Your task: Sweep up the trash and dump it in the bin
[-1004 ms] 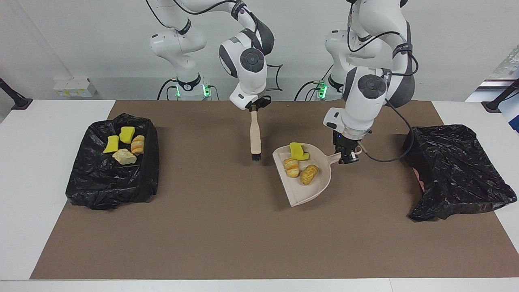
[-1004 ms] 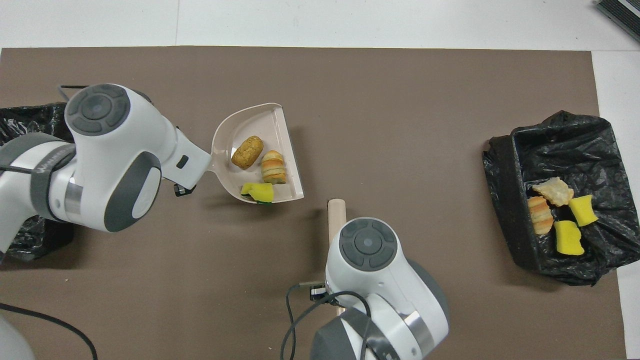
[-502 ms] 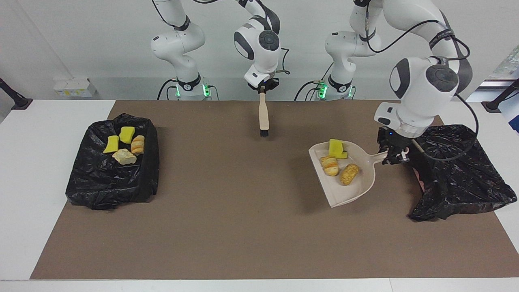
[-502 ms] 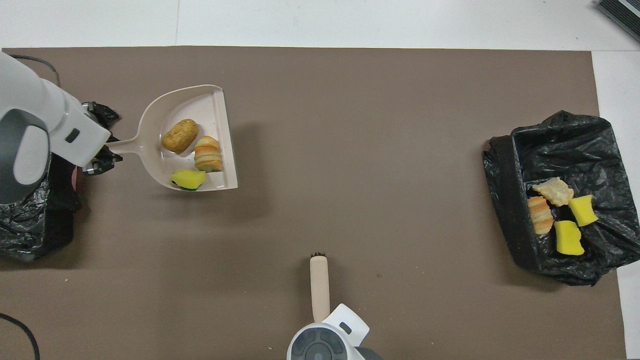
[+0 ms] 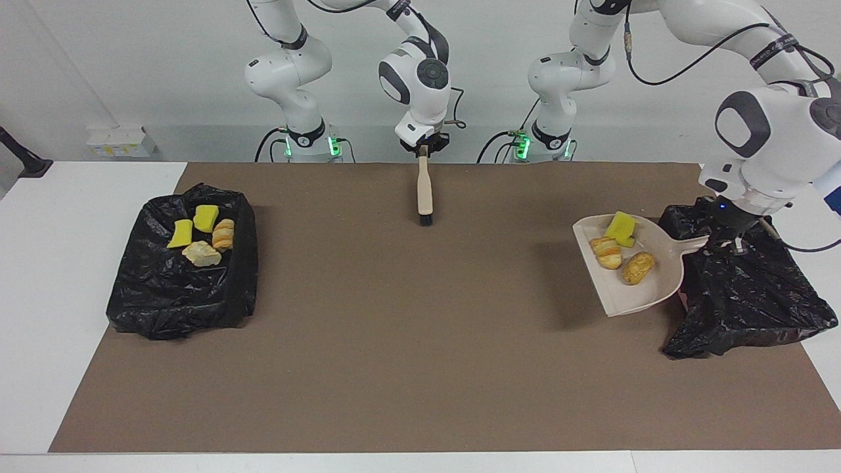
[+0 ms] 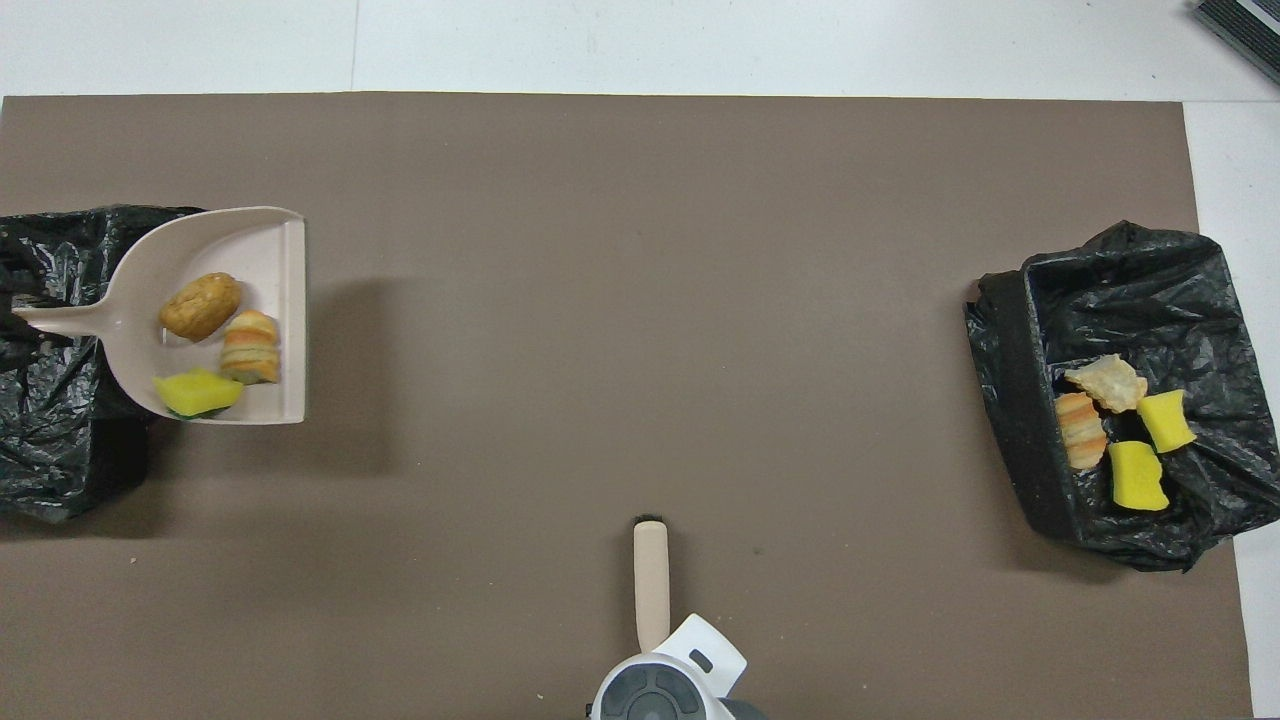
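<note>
In your facing view: four trash pieces (image 5: 200,233) sit in the black-lined bin (image 5: 181,289) at the right arm's end. Right gripper (image 5: 426,148) is letting go of the brush (image 5: 425,192), bristles hanging over the mat. Left gripper (image 5: 726,240) clamps the dustpan (image 5: 647,289) handle over the second bin (image 5: 742,282); its fingers are partly hidden. Three pieces (image 5: 619,246) ride in the pan.

Beige dustpan (image 5: 631,297), yellow sponge (image 5: 620,226), black bag (image 5: 749,295).

My left gripper (image 5: 729,242) hangs at the left arm's end of the table, fingers closed. My right gripper (image 5: 424,147) points down near the robots' edge, fingers opening.
</note>
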Action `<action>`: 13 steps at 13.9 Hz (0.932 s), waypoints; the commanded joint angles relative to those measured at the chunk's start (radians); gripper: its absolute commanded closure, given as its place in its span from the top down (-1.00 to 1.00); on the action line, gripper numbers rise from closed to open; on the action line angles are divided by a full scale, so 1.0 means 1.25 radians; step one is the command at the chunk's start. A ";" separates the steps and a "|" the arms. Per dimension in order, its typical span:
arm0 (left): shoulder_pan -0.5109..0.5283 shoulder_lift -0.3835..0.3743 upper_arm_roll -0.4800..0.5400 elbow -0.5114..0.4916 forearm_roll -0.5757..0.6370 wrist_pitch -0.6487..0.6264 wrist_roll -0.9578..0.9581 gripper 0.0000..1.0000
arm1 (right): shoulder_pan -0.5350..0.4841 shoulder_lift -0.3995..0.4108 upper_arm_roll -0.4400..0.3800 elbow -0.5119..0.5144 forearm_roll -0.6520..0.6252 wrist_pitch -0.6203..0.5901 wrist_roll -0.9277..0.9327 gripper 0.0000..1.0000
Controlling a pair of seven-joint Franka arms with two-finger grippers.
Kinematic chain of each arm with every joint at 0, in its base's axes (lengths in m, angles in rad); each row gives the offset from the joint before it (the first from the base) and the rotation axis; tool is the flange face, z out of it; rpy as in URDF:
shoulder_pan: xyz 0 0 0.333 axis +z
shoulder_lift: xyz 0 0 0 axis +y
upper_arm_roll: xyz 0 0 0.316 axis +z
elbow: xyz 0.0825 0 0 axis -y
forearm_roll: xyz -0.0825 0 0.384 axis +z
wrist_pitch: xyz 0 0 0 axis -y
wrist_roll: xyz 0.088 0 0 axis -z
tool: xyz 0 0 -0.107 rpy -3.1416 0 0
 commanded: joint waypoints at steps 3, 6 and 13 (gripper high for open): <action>0.136 0.004 -0.006 0.034 0.001 -0.007 0.147 -1.00 | -0.069 0.002 -0.003 0.015 0.016 0.008 -0.007 0.45; 0.189 0.023 -0.003 0.087 0.048 0.004 0.168 -1.00 | -0.167 0.000 -0.006 0.048 -0.004 0.011 -0.033 0.82; 0.178 0.015 -0.001 0.083 0.421 0.143 0.018 -1.00 | -0.398 0.001 -0.006 0.252 -0.163 -0.016 -0.091 1.00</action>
